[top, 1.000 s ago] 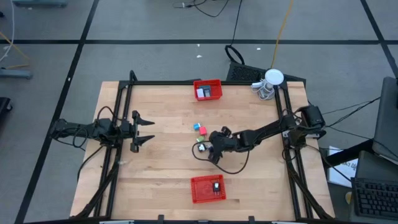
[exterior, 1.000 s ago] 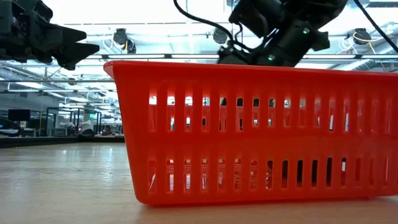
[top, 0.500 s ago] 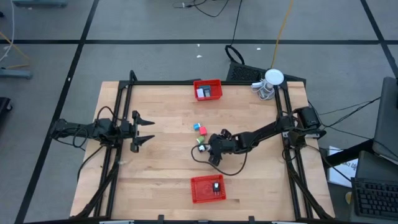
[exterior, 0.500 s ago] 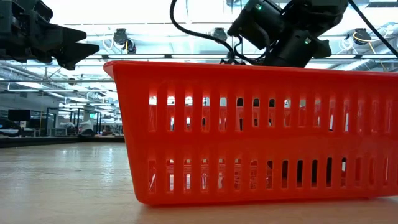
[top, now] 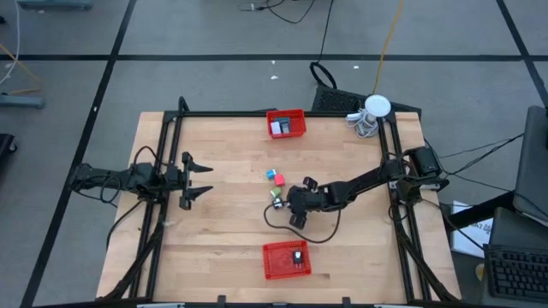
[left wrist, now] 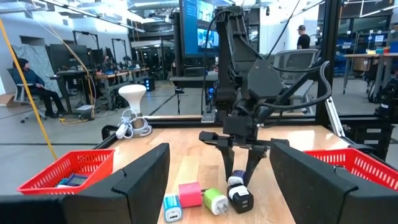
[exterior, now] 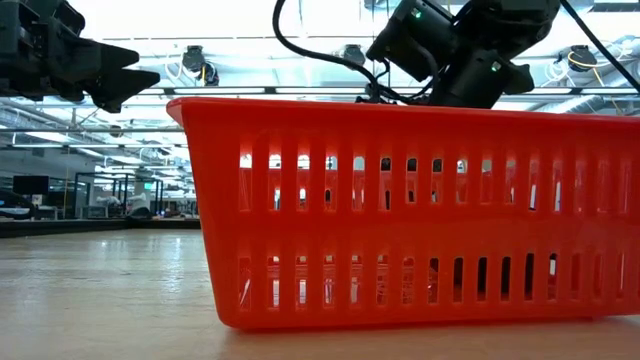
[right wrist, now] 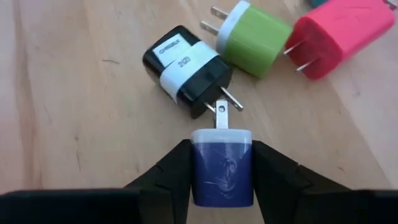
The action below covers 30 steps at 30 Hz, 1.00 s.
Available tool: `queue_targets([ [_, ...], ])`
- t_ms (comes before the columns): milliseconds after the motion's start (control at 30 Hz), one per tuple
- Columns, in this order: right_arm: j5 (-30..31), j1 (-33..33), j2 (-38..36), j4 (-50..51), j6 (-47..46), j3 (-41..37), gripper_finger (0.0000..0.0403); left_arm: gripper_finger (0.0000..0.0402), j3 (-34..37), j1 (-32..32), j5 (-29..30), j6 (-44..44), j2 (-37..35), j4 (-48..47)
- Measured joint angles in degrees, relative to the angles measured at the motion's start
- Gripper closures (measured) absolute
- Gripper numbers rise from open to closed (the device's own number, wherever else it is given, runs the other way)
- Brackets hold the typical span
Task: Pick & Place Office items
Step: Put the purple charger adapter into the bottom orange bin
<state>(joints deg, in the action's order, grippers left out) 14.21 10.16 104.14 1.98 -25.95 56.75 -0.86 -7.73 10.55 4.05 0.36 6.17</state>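
Wooden table [top: 214, 231], two red baskets, small chargers at centre.
Right pincer [right wrist: 222, 163] pinches blue charger [right wrist: 222, 163] beside black charger [right wrist: 189, 70], green charger [right wrist: 255, 37] and pink charger [right wrist: 336, 34]; pick step; next, likely lift toward near basket [top: 285, 259]. Left pincer [top: 202, 180] spread, waiting.

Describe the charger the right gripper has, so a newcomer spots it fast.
Start at the table centre, where the right gripper reaches into a cluster of small plug chargers. Its fingers are shut on a dark blue charger. Its neighbours, black-and-white, green and pink, lie loose on the wood.
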Motion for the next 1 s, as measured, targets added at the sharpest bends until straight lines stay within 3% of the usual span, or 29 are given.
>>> queue_targets([
  [133, -2.8, 0.9, -1.8, -0.1, 0.9, 0.0, 0.0276, 0.0128, 0.0, 0.0, 0.0, 0.0, 0.0, 0.0],
  [433, -2.2, 6.2, -7.2, -1.4, 3.1, 0.0, 0.0276, 0.0128, 0.0, 0.0, 0.0, 0.0, 0.0, -0.1],
  [1000, -2.4, 17.0, -7.7, -11.9, 6.1, 0.0, 0.0276, 0.0128, 0.0, 0.0, 0.0, 0.0, 0.0, 0.0],
])
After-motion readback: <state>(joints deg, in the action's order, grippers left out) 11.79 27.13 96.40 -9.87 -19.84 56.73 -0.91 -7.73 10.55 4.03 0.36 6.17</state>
